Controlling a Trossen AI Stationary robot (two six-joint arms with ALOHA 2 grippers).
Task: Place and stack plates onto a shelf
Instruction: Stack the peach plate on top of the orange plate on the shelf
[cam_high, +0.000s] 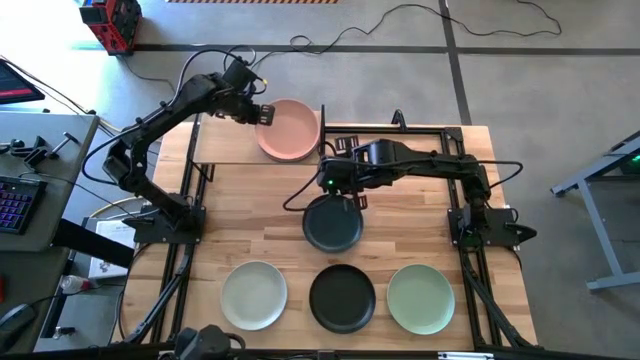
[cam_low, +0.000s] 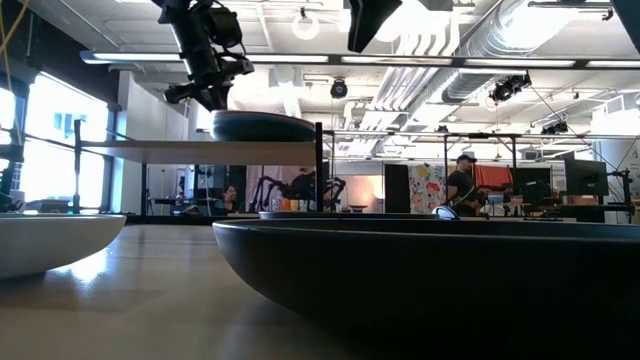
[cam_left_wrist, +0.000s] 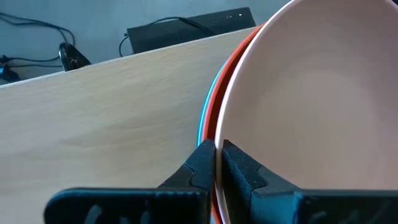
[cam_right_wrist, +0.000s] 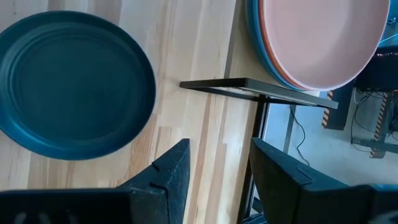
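Observation:
On the shelf (cam_high: 228, 140), a light-wood board at the table's far left, lies a stack of plates with the pink plate (cam_high: 292, 128) on top. Orange-red (cam_left_wrist: 219, 93) and blue (cam_left_wrist: 204, 118) rims show under it. My left gripper (cam_high: 262, 114) is shut on the pink plate's left rim. My right gripper (cam_high: 336, 182) hangs open above the table, just beyond the dark teal plate (cam_high: 332, 223), which lies flat on the tabletop. Nothing is between its fingers (cam_right_wrist: 180, 168). My left gripper pinches the pink plate's rim (cam_left_wrist: 219, 134) on the side toward the table's left. One finger (cam_left_wrist: 242, 171) lies inside the plate and the other outside, against the rim. The fingers slant down from the left. The plate lies on the stack below it.
Along the near edge lie a pale cream plate (cam_high: 254, 294), a black plate (cam_high: 342, 297) and a sage green plate (cam_high: 420, 297). Black metal rods (cam_right_wrist: 249, 86) frame the shelf and the table's far right part. Bare shelf board (cam_left_wrist: 112, 106) lies left of the stack.

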